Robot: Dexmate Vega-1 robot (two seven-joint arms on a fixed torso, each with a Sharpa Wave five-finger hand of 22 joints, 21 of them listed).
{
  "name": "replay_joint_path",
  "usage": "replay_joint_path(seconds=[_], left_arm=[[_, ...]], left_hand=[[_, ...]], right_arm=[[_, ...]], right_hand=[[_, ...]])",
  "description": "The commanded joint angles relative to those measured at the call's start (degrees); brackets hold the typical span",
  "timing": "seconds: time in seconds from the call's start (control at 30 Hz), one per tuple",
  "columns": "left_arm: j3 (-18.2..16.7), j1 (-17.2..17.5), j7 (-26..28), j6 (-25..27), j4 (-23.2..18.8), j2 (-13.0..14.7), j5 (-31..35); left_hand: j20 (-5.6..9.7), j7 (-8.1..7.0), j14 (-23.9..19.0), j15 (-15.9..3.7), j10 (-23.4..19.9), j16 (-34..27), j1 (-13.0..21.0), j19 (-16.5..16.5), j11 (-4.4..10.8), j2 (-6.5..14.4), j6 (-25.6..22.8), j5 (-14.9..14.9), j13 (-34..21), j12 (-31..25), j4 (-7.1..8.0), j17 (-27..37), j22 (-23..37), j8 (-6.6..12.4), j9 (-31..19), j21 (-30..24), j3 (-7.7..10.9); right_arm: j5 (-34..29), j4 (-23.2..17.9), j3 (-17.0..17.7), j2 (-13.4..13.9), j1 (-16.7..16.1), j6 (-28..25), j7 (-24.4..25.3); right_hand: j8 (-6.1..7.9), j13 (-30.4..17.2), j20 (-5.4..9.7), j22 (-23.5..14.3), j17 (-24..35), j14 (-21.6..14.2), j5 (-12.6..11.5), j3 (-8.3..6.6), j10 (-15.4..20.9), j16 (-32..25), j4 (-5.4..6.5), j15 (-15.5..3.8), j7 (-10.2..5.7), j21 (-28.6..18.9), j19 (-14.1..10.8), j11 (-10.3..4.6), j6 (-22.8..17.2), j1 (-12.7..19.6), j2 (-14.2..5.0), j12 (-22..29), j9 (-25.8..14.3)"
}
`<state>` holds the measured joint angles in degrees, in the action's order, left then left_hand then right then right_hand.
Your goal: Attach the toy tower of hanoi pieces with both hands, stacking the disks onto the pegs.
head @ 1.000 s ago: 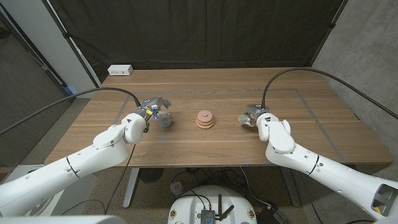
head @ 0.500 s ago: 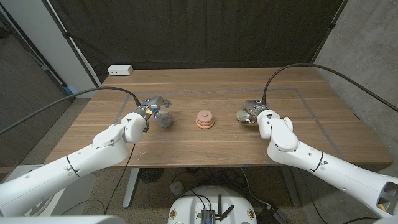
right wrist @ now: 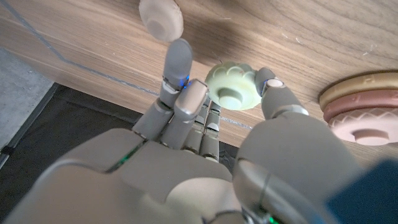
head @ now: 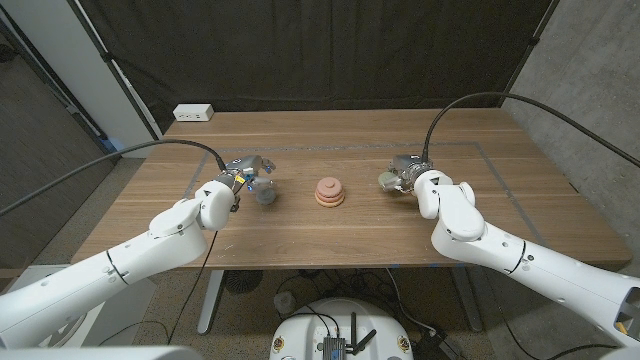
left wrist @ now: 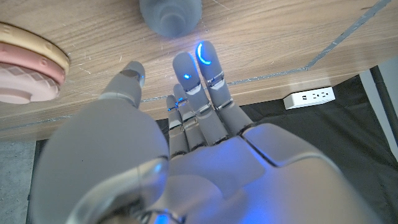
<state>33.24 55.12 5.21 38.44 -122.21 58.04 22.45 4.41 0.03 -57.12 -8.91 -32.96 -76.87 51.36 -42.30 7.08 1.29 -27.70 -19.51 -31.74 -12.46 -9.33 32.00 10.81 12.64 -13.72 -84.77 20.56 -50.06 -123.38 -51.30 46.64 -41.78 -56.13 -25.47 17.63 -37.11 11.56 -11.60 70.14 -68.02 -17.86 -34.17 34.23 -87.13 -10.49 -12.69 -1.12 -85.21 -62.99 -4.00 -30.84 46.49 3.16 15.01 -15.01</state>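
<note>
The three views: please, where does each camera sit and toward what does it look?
Head view: above, looking down at the wooden table; both arms show.
Left wrist view: behind the left hand, facing a grey piece.
Right wrist view: behind the right hand, which pinches a pale green disk.
Shared: the pink disk stack.

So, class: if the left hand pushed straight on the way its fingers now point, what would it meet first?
Most likely the grey piece, lying just past the left hand's fingertips. Whether a gap remains is unclear.
</note>
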Motion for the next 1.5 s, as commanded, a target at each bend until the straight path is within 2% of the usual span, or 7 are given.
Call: replay_joint_path(seconds=[0.03,0.37,0.6,1.1,1.5], left_arm=[[-0.2,0.3,0.4,0.1,-0.2,-0.2,0.0],[-0.8,0.9,1.1,-0.2,-0.5,-0.1,-0.3],[-1.6,1.8,1.8,0.0,-1.1,0.1,-1.1],[-2.3,3.1,2.6,1.3,-2.5,1.2,-1.1],[-2.9,3.9,3.8,0.7,-2.3,1.3,-1.8]], left_hand=[[7.39,-0.01,-0.7,-3.7,-0.4,0.0,0.5,-0.7,0.16,0.2,-0.6,-0.3,-0.2,0.0,-0.18,0.2,0.1,0.04,-0.2,-0.4,0.5],[7.41,0.01,-0.7,-3.7,-0.6,0.0,0.6,-0.7,0.12,0.2,-0.7,-0.2,-0.2,0.0,-0.19,0.2,0.1,0.04,-0.2,-0.4,0.59],[7.4,0.05,-0.6,-3.69,-0.9,0.1,0.6,-0.6,0.05,0.1,-0.8,-0.2,-0.3,-0.1,-0.18,0.2,0.1,0.06,-0.2,-0.5,0.69],[7.38,-0.05,-0.9,-3.69,-0.8,-0.1,0.6,-0.8,0.33,0.1,-0.9,-0.1,-0.4,0.1,-0.15,0.4,0.1,-0.02,-0.3,-0.8,0.89],[7.43,-0.18,-0.9,-3.69,-1.2,0.0,0.7,-0.8,0.32,0.0,-1.0,0.0,-0.4,0.1,-0.2,0.2,0.1,-0.04,-0.4,-1.0,1.07]], right_arm=[[0.0,-2.3,0.5,1.3,-0.2,0.9,-0.3],[0.3,-3.3,1.7,2.0,-1.1,3.1,0.2],[1.6,-4.0,3.0,2.8,-1.3,7.7,0.7],[3.4,-3.8,5.4,1.6,-1.9,16.1,3.1],[2.5,-3.2,5.6,0.4,-0.7,22.3,1.5]], right_hand=[[0.4,-0.4,1.22,-0.1,0.3,-0.6,-0.6,-1.47,3.7,-0.6,0.85,0.16,-1.26,-0.3,-0.5,-2.85,-2.0,5.1,-5.31,0.1,-0.3],[0.37,-0.9,1.21,0.0,-0.1,-0.3,-0.8,-1.5,3.9,-0.2,0.84,0.16,-1.3,-0.2,-0.5,-3.1,-2.0,5.4,-5.34,-0.1,-0.3],[0.35,-1.0,1.21,-0.1,0.0,-0.4,-0.9,-1.51,4.0,-0.2,0.83,0.16,-1.28,-0.3,-0.6,-3.06,-2.1,5.6,-5.38,-0.3,-0.3],[0.36,-1.4,1.2,-0.2,0.0,-0.4,-1.0,-1.56,4.2,-0.3,0.65,0.17,-1.4,-0.3,-0.6,-3.23,-2.2,6.2,-5.28,-0.5,-0.3],[0.46,-1.5,1.19,-0.2,0.2,-0.7,-1.1,-1.54,4.5,-0.6,0.68,0.19,-1.46,-0.3,-0.6,-3.27,-2.5,6.5,-5.27,-0.7,-0.4]])
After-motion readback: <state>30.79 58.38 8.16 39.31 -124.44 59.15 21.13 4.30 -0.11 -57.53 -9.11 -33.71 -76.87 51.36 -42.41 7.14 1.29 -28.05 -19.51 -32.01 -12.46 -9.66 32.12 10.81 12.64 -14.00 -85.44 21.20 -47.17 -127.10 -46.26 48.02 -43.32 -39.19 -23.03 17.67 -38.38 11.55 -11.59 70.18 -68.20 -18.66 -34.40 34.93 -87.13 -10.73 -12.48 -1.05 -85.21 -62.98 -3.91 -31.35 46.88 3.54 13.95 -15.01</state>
